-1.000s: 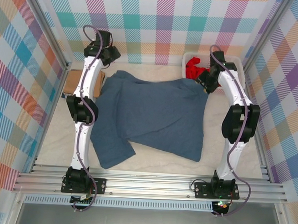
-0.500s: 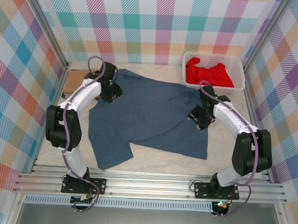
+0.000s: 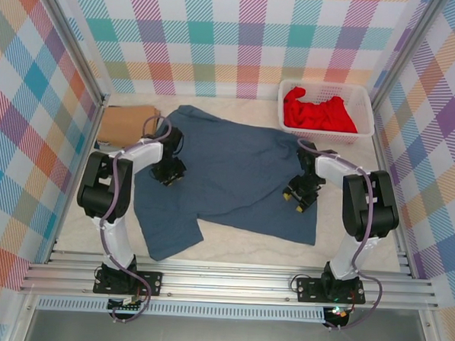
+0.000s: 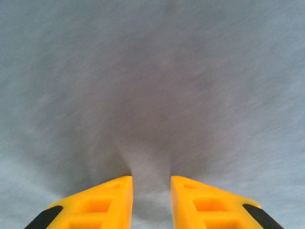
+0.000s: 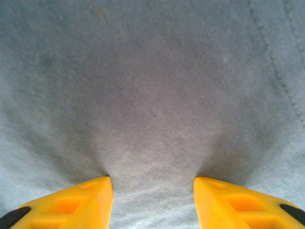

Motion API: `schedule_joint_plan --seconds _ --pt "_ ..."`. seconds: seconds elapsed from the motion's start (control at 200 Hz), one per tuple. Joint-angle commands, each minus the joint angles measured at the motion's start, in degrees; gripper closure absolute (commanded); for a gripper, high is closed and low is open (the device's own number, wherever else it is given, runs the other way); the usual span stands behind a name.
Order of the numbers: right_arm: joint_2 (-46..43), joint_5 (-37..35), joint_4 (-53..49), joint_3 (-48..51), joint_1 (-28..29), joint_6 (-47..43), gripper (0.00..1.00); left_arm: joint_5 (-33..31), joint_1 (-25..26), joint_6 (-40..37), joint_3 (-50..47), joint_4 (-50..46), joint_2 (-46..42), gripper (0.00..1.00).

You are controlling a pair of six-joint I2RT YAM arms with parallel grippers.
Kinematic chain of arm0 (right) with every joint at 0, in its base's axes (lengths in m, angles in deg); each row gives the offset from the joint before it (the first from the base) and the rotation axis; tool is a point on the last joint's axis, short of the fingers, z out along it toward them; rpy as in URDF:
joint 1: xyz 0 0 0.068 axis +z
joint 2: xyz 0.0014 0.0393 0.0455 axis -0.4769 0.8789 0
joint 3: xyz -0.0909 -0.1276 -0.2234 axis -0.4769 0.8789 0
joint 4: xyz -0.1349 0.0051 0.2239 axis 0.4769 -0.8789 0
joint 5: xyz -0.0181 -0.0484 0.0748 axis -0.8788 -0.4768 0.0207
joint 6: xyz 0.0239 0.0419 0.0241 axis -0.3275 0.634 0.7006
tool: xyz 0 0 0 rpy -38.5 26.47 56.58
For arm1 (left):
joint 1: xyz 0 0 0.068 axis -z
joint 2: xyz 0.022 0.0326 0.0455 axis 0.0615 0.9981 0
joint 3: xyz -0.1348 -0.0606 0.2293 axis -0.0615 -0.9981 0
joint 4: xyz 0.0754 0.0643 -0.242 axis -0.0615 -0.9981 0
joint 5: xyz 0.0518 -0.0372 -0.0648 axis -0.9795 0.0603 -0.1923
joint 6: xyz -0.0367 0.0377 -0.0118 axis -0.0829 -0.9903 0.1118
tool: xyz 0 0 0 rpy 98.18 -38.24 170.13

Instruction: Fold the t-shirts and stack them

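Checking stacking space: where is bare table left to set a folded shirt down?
Bare table: the near strip between the blue t-shirt and the rail; the right side below the basket; a thin strip along the back wall. Crowded: the centre under that shirt, and the far-left corner holding the tan t-shirt.

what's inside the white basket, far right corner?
A bunched red t-shirt lies in the white basket. The basket floor and anything beneath the shirt are covered, so I can't tell.
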Motion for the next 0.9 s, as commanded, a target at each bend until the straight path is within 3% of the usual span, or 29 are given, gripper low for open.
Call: schedule_joint_plan --seconds 0.0,0.185,0.335,0.55,0.715,0.895 --pt "-2.41 1.44 -6.78 4.00 3.99 3.87 0.53 -5.20 -0.14 0.72 -4.85 -3.70 -3.03 0.73" --pt "-9.95 -0.09 -7.63 7.19 7.73 8.39 0.57 -7.68 -2.02 -1.52 -6.17 -1.88 -8.05 0.73" --pt "-10.82 -7.50 -9.11 0.09 7.44 4.67 0.56 -6.98 -1.94 -3.14 5.93 -1.72 -5.82 0.68" --pt "-3.89 -5.13 -1.23 -7.50 7.11 -2.03 0.58 -4.91 -2.45 5.36 27.45 0.82 8.88 0.67" --pt "1.52 -1.77 3.41 -10.56 6.64 -5.91 0.58 -2.59 -3.56 16.88 42.66 4.78 22.83 0.54" --pt "4.87 -0.65 4.06 -10.90 5.57 -6.29 0.59 -1.06 -3.43 22.65 61.63 0.73 35.65 0.54"
